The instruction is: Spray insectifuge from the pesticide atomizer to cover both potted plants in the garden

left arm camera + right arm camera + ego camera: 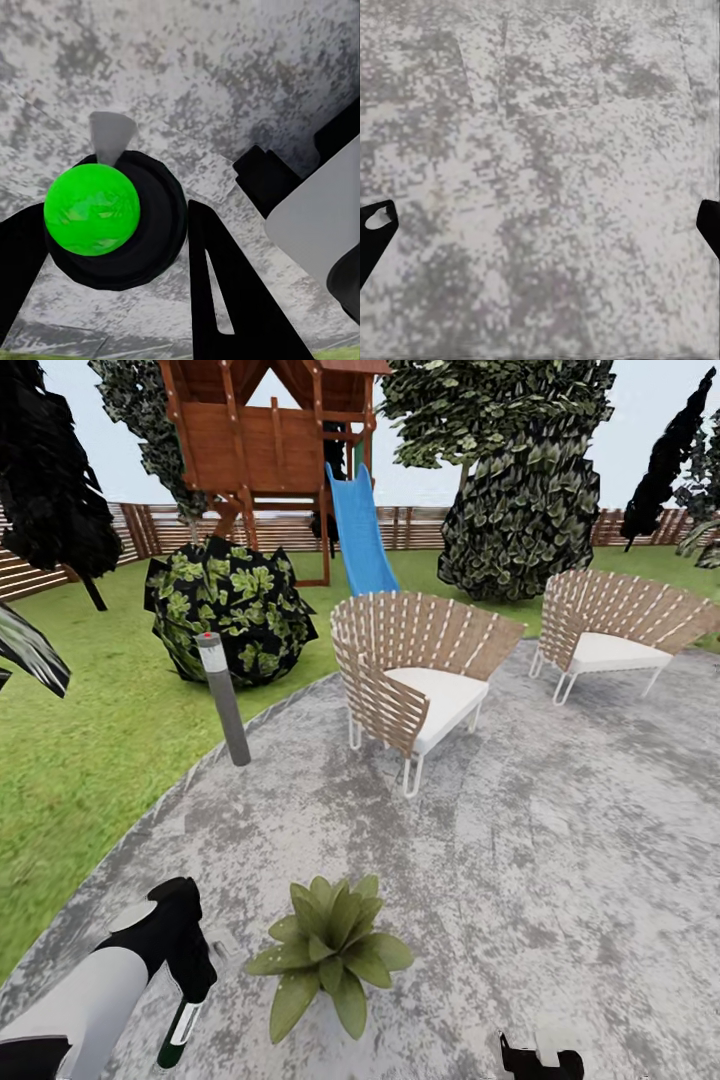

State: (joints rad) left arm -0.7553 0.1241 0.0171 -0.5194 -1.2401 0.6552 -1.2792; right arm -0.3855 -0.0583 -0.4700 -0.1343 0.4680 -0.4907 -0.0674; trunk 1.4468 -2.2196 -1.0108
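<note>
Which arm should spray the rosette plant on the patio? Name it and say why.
Left. The left gripper already holds the pesticide atomizer, right beside the potted plant. The right gripper is open over bare patio.

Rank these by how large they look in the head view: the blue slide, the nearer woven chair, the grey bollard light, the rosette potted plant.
1. nearer woven chair
2. potted plant, though nearness inflates it
3. blue slide
4. grey bollard light

Mottled grey patio (560,840); blue slide (358,530); green rosette plant (330,948); the atomizer (112,221) seems black, bright-green topped.
</note>
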